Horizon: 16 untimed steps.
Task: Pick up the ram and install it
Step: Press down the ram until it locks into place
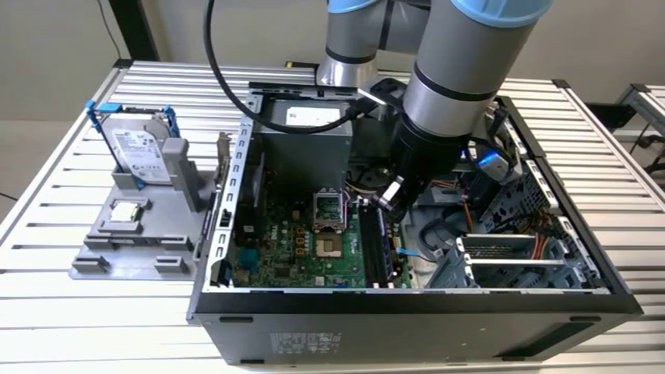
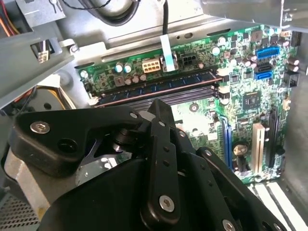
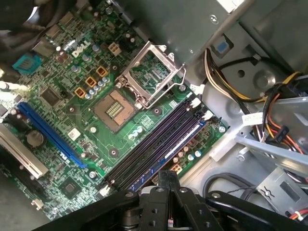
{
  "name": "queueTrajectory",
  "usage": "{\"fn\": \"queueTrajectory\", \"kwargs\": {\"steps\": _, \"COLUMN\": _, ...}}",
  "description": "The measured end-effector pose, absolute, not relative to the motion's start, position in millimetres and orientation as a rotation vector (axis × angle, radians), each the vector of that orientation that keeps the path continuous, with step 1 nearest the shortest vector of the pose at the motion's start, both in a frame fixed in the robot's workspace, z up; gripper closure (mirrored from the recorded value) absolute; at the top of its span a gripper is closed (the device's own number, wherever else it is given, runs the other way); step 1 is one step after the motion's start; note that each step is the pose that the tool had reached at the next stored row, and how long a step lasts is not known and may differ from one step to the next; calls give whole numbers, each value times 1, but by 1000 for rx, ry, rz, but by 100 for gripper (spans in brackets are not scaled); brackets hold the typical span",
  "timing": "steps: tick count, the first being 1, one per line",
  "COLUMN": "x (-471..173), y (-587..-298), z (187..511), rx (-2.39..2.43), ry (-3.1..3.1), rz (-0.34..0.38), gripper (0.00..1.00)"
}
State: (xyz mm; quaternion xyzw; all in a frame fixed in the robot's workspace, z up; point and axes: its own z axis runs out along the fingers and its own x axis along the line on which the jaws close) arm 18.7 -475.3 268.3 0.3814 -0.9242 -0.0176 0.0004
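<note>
my pincer [image 2: 161,108] is narrow, its black fingers drawn together at the tip with nothing showing between them. just past that tip in the second wrist view lies the ram [image 2: 159,85], a long dark blue-green stick seated on edge in the memory slots; whether i touch it i cannot tell. the first wrist view looks over the pincer [image 3: 166,175] from the opposite side. there the ram [image 3: 173,147] shows as a thin bluish line alongside the purple-black slots. beyond them is the bare processor socket [image 3: 113,108] with its metal frame [image 3: 151,77] swung open, and off to one side a bundle of cables [image 3: 269,120]. the exterior view alone shows the arm reaching down into the open computer case [image 1: 416,312] on the slatted worktop [image 1: 62,327]. well away from the pincer [image 1: 388,201], outside the case, a hard drive [image 1: 140,148] stands in a grey holder.
</note>
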Motion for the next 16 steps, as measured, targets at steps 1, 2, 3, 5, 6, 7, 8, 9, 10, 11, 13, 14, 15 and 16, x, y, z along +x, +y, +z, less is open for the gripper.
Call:
{"fn": "queueTrajectory", "kwargs": {"steps": 1, "x": 19, "y": -475, "z": 268, "rx": 1210, "ry": -2898, "rz": -55, "gripper": 100}}
{"fn": "queueTrajectory", "kwargs": {"steps": 2, "x": 19, "y": -475, "z": 268, "rx": 1223, "ry": -2892, "rz": -55, "gripper": 100}}
{"fn": "queueTrajectory", "kwargs": {"steps": 3, "x": 19, "y": -475, "z": 268, "rx": 1234, "ry": -2887, "rz": -55, "gripper": 100}}
{"fn": "queueTrajectory", "kwargs": {"steps": 5, "x": 19, "y": -475, "z": 268, "rx": 1263, "ry": -2874, "rz": -55, "gripper": 100}}
{"fn": "queueTrajectory", "kwargs": {"steps": 6, "x": 19, "y": -475, "z": 268, "rx": 1278, "ry": -2867, "rz": -55, "gripper": 100}}
{"fn": "queueTrajectory", "kwargs": {"steps": 7, "x": 19, "y": -475, "z": 268, "rx": 1294, "ry": -2860, "rz": -55, "gripper": 100}}
{"fn": "queueTrajectory", "kwargs": {"steps": 8, "x": 19, "y": -475, "z": 268, "rx": 1308, "ry": -2853, "rz": -55, "gripper": 100}}
{"fn": "queueTrajectory", "kwargs": {"steps": 9, "x": 19, "y": -475, "z": 268, "rx": 1323, "ry": -2846, "rz": -55, "gripper": 100}}
{"fn": "queueTrajectory", "kwargs": {"steps": 10, "x": 19, "y": -475, "z": 268, "rx": 1336, "ry": -2840, "rz": -55, "gripper": 100}}
{"fn": "queueTrajectory", "kwargs": {"steps": 11, "x": 19, "y": -475, "z": 268, "rx": 1350, "ry": -2833, "rz": -55, "gripper": 100}}
{"fn": "queueTrajectory", "kwargs": {"steps": 13, "x": 19, "y": -475, "z": 268, "rx": 1376, "ry": -2821, "rz": -55, "gripper": 100}}
{"fn": "queueTrajectory", "kwargs": {"steps": 14, "x": 19, "y": -475, "z": 268, "rx": 1389, "ry": -2814, "rz": -55, "gripper": 100}}
{"fn": "queueTrajectory", "kwargs": {"steps": 15, "x": 19, "y": -475, "z": 268, "rx": 1401, "ry": -2808, "rz": -55, "gripper": 100}}
{"fn": "queueTrajectory", "kwargs": {"steps": 16, "x": 19, "y": -475, "z": 268, "rx": 1414, "ry": -2801, "rz": -55, "gripper": 100}}
